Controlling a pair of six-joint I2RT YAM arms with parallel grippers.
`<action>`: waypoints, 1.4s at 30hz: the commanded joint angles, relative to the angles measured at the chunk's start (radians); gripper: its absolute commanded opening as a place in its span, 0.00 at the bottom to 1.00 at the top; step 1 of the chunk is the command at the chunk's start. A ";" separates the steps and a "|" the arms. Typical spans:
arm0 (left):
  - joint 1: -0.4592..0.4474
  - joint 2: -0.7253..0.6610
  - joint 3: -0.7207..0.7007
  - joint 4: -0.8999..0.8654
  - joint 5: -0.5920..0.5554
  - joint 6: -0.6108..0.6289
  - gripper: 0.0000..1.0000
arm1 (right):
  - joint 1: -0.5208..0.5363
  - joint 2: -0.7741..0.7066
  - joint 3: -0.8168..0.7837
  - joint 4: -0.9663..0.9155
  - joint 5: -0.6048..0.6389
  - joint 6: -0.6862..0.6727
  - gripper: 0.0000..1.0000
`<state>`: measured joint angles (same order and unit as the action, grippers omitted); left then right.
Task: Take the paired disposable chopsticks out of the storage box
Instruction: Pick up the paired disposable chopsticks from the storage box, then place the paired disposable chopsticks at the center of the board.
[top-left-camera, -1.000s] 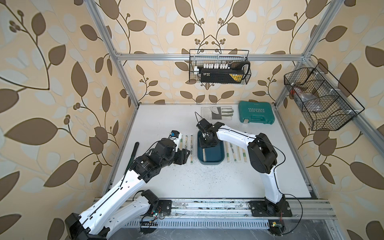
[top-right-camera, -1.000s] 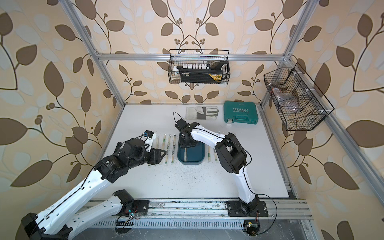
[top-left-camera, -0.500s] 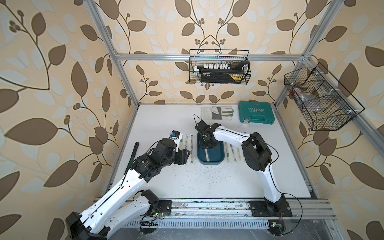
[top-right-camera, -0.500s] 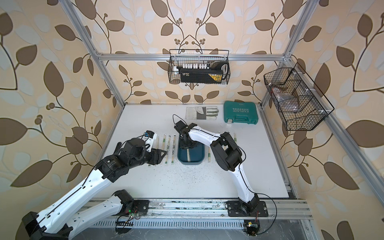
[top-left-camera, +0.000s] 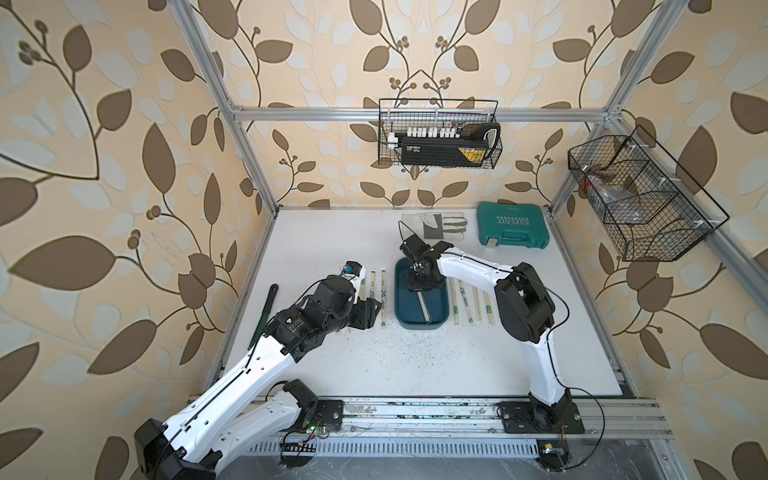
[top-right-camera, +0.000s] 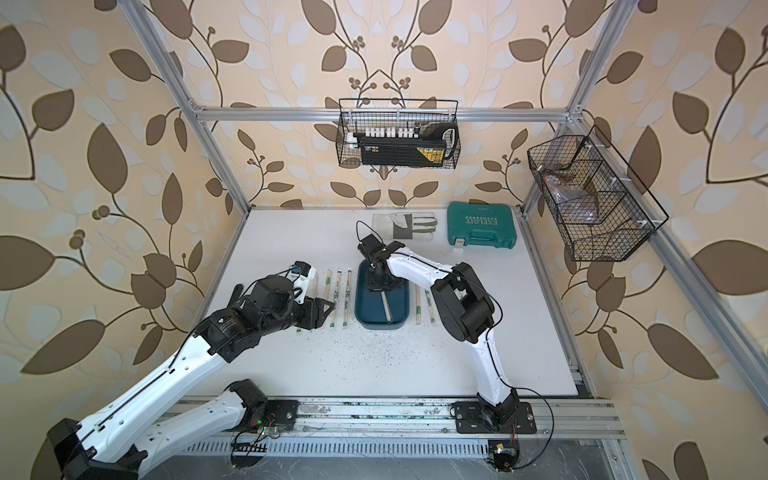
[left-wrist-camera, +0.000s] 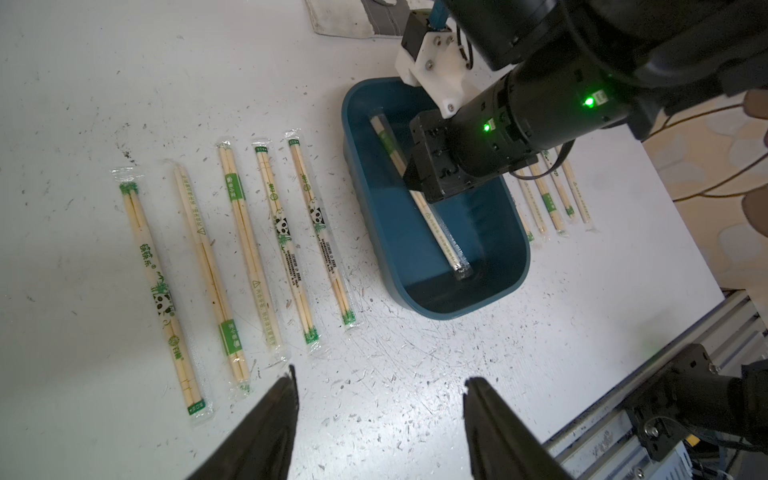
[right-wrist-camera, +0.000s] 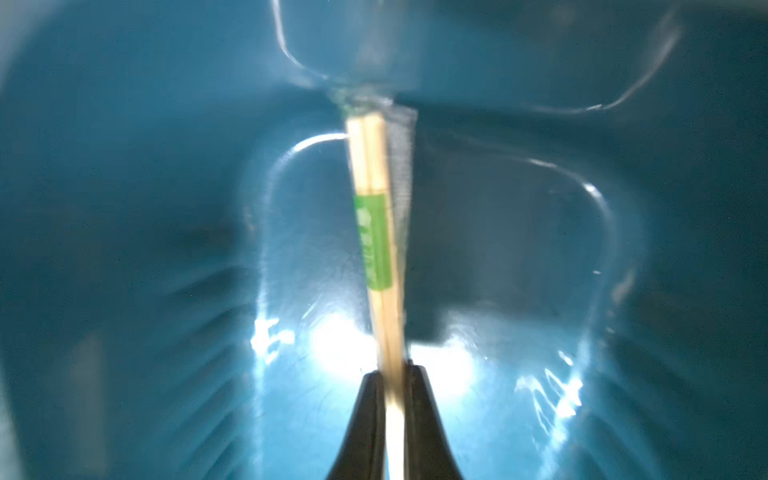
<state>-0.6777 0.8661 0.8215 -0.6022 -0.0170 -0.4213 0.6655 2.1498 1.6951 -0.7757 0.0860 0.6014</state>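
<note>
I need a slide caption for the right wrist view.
Right gripper shut on a chopstick pair inside the teal storage box.

Right arm (top-left-camera: 524, 309): base at near edge of table (top-left-camera: 436, 365), elbow folded high, forearm running back toward table centre, wrist pitched steeply down. Right gripper (right-wrist-camera: 394, 376): jaws pinched tight on a chopstick pair (right-wrist-camera: 376, 232). Left arm (top-left-camera: 249, 370): stretched low from the near-left corner over the left half. Left gripper (left-wrist-camera: 380, 376): aimed across the table, jaws wide apart above bare surface.
</note>
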 joint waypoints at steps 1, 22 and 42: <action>-0.002 0.008 0.022 0.019 -0.007 0.019 0.66 | -0.003 -0.060 0.002 -0.018 0.006 -0.010 0.02; -0.002 0.063 0.073 0.100 0.055 0.028 0.70 | -0.134 -0.359 0.102 -0.268 0.071 -0.145 0.02; -0.002 0.124 -0.010 0.263 0.072 0.072 0.71 | -0.692 -0.499 -0.495 0.006 0.165 -0.483 0.00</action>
<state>-0.6777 0.9894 0.8330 -0.3958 0.0612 -0.3847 -0.0227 1.6016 1.1954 -0.8558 0.2367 0.1787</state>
